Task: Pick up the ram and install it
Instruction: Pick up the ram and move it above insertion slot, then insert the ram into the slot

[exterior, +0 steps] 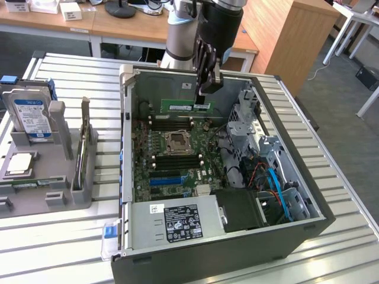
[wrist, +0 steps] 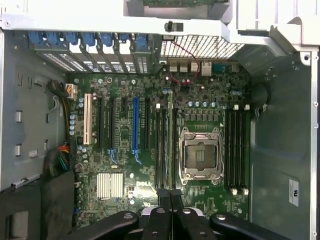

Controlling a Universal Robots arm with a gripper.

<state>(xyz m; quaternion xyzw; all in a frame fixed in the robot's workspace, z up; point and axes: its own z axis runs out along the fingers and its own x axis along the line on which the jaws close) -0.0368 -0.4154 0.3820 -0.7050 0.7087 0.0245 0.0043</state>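
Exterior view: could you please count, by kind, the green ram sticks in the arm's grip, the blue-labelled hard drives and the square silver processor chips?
ram, in the arm's grip: 1
hard drive, blue label: 1
processor chip, square and silver: 1
Total: 3

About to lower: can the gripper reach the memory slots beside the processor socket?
Probably yes. The case lies open, the gripper, shut on the ram, hangs over the motherboard, and no cable crosses the memory slots.

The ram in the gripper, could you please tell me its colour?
The ram is green, best seen in the exterior view.
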